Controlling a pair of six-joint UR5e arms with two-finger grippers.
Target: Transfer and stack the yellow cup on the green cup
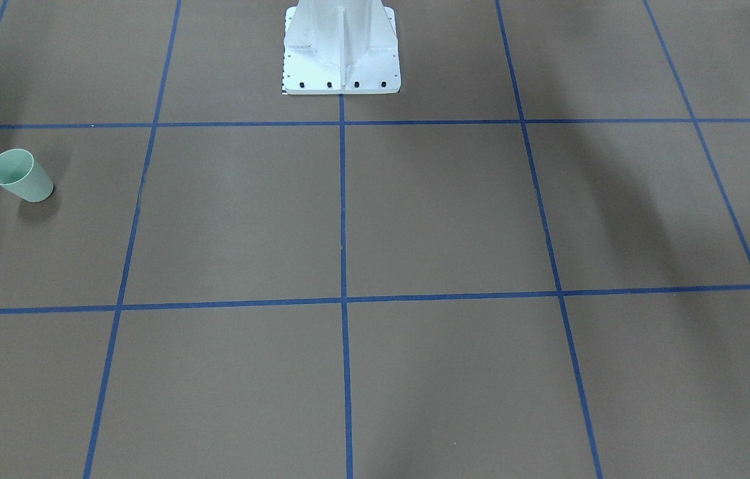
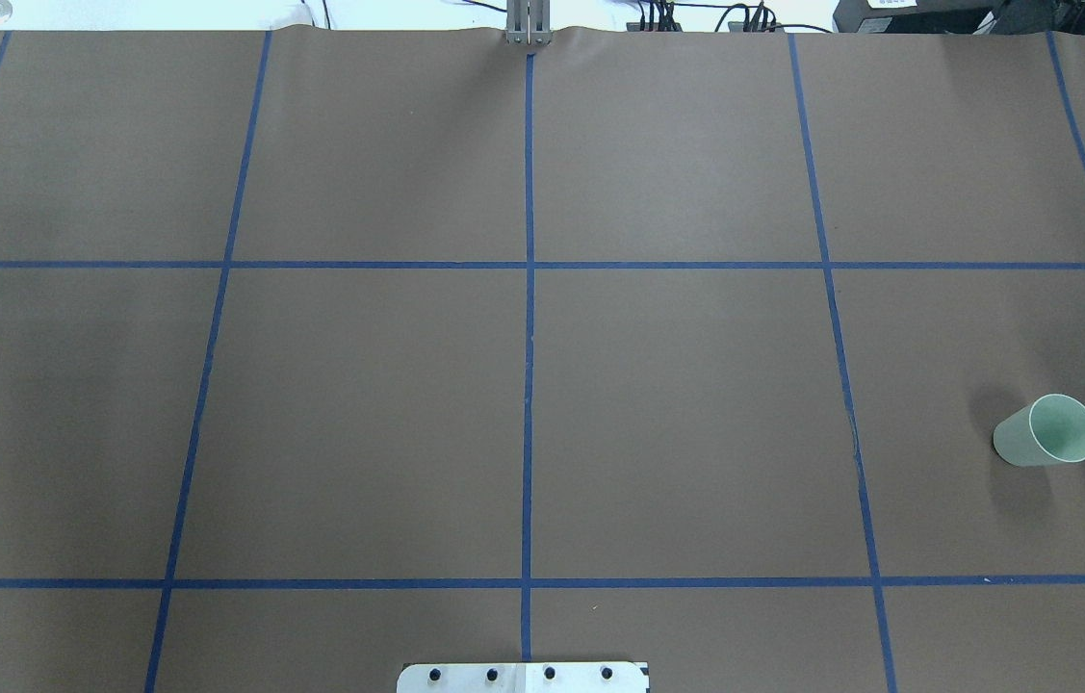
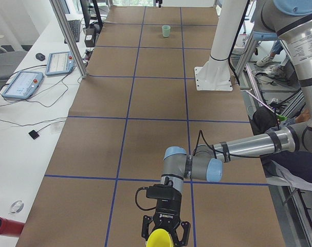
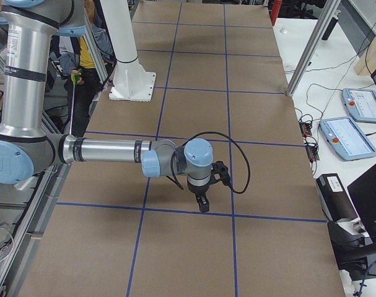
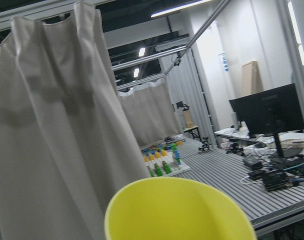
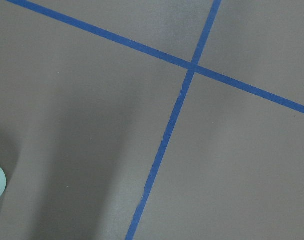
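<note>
So: brown paper table [image 2: 677, 404] with a blue tape grid; green cup [image 2: 1047, 430] at the robot's right end, yellow cup [image 5: 177, 210] at the left gripper [image 3: 164, 237].
Green cup stands upright, mouth up, alone in the middle row's outer right cell, well apart from the white pedestal [image 1: 341, 50]. Yellow cup sits between the left gripper's fingers at the table's left end, cut off by the frame's bottom edge; that claw grips it. Right gripper [image 4: 202, 206] points down over a tape line, not far from the green cup; spread wide open. Left wrist view: grey curtains, a monitor, benches, ceiling strip lights. 2 teach pendants [image 3: 22, 84] on the side bench. White lettering on the left gripper body is too small to read.
</note>
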